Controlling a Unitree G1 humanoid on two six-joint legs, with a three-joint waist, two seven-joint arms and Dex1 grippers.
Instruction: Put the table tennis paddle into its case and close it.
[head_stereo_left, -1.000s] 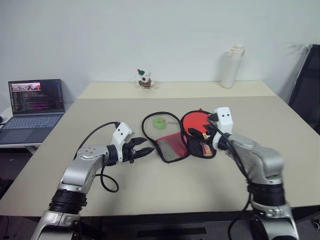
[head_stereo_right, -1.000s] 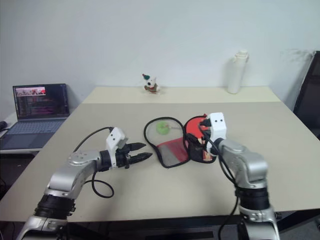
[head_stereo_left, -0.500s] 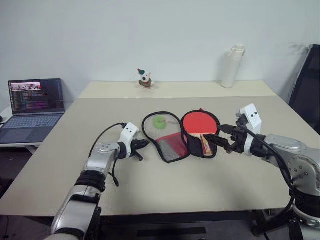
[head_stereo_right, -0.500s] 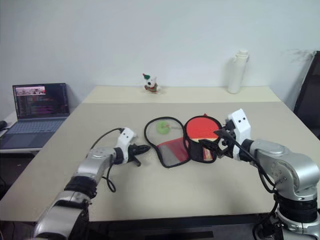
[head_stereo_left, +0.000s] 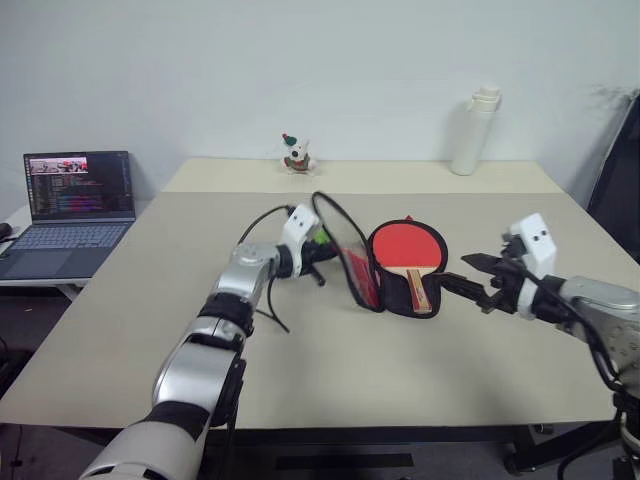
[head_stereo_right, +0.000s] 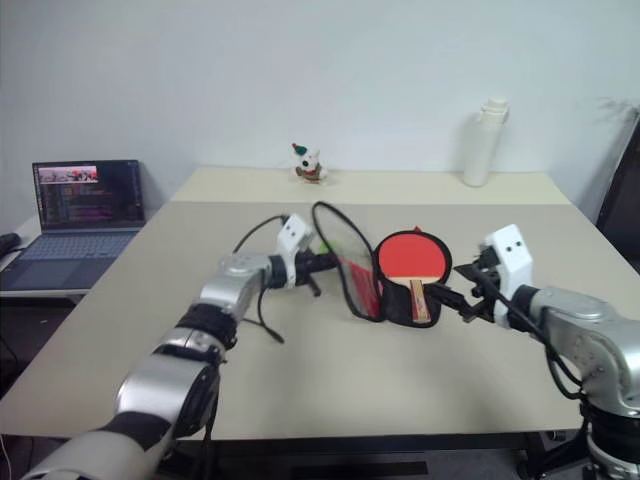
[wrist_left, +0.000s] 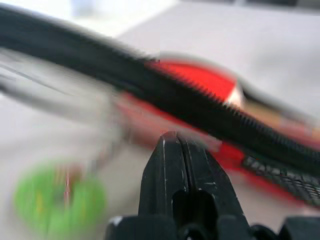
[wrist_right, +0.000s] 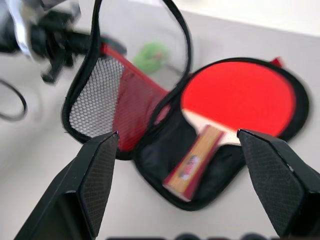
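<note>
The table tennis paddle (head_stereo_left: 405, 244) lies red face up in the open black half of the case (head_stereo_left: 392, 297), its wooden handle (wrist_right: 194, 160) pointing toward me. The case's mesh-and-red lid (head_stereo_left: 346, 255) stands up on edge just left of the paddle. My left gripper (head_stereo_left: 320, 251) is shut with nothing between its fingers (wrist_left: 172, 170), and its tip rests against the lid's outer side, by the black zip rim (wrist_left: 200, 117). My right gripper (head_stereo_left: 471, 288) hovers open to the right of the case, apart from it, with its two wide pads (wrist_right: 97, 175) on either side of the case in the right wrist view.
A small green object (wrist_right: 152, 55) lies on the table behind the lid. At the far edge stand a white bottle (head_stereo_left: 475, 130) and a small figurine (head_stereo_left: 296, 155). An open laptop (head_stereo_left: 70, 200) sits on a side desk at left, and a black chair (head_stereo_left: 622, 160) stands at right.
My left gripper has shut and swung right, tipping the lid from flat on the table up on edge. My right gripper has drawn back to the right, away from the paddle.
</note>
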